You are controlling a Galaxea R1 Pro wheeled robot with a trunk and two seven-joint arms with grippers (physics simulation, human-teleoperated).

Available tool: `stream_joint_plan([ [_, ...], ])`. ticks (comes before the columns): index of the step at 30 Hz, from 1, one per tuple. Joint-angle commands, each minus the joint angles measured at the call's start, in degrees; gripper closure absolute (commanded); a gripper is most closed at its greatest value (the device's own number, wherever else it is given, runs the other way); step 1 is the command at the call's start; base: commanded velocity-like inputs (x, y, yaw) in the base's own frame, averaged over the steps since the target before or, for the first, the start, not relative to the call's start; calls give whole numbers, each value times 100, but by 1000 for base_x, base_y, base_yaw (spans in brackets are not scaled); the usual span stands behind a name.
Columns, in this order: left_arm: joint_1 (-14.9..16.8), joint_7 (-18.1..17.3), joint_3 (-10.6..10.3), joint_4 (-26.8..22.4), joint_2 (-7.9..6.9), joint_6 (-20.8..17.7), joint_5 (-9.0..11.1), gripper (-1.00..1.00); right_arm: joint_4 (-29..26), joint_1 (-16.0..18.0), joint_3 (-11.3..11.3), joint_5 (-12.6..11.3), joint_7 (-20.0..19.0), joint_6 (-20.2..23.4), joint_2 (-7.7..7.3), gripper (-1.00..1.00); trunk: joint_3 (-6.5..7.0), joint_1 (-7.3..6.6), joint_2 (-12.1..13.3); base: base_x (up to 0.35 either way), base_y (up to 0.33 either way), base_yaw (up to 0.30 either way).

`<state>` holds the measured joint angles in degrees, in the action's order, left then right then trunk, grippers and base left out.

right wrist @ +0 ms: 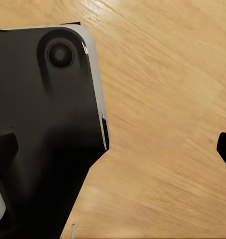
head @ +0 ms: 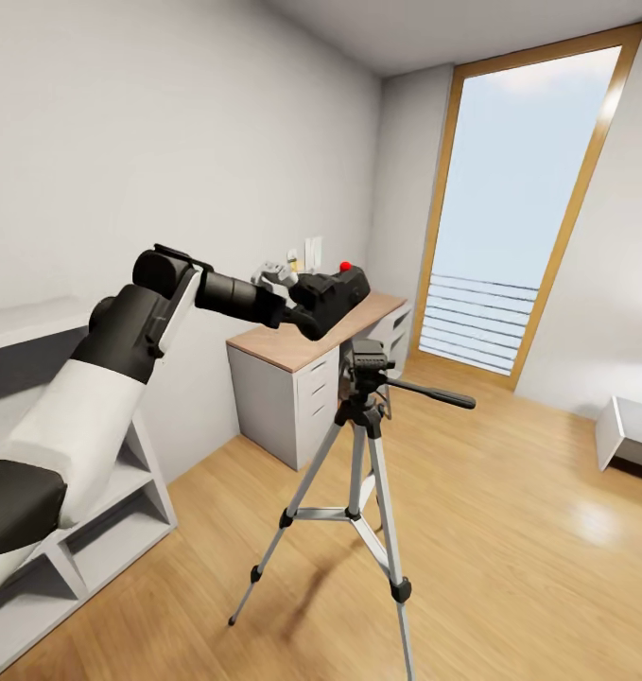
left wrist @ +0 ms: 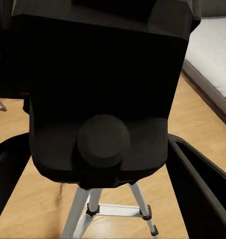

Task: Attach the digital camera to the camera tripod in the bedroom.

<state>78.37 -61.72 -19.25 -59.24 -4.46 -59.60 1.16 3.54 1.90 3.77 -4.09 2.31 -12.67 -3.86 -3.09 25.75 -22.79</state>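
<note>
No writing, label, brand, number or sign can be read in any of the views; the digital camera (head: 338, 288) shows a plain black body with a red button and no lettering; the camera tripod (head: 361, 445) bears no marking; the desk (head: 306, 342) fronts and walls are blank.

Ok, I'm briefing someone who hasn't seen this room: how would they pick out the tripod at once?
Start at the tall wood-framed window, then come down to the open wood floor before the desk. The camera tripod stands there alone: three thin silver legs, black head, and a long black handle jutting sideways.
</note>
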Motion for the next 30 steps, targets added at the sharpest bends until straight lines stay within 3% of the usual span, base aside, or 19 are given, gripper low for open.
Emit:
stream_joint_plan([
  [1,5,-9,-13,-24,-7,-40,8,100,18,12,35,-30,-11,-68,-1,-100,-13,4,-13,0,0,0],
  [3,-25,-21,-39,-179,-17,-40,7,100,-7,12,36,-30,-11,-269,-1,-100,-13,4,-13,0,0,0],
  [10,-32,-24,-140,-250,0,-40,7,100,-11,12,35,-24,-13,-336,-1,-100,-13,4,-13,0,0,0],
  [17,-1,-25,-448,-276,57,-40,7,100,-12,12,28,-22,-17,-341,-1,-100,-13,4,-13,0,0,0],
  [21,26,-25,-501,-219,115,-40,7,100,-12,12,28,-22,-16,-341,-1,-100,-13,4,-13,0,0,0],
  [26,266,-25,-522,-34,178,-40,12,100,-12,12,33,-22,-18,-341,-1,-100,-13,4,-13,0,0,0],
  [30,823,-28,-513,675,190,-40,15,100,-12,12,35,-22,-19,-341,-1,-100,-13,4,-13,0,0,0],
])
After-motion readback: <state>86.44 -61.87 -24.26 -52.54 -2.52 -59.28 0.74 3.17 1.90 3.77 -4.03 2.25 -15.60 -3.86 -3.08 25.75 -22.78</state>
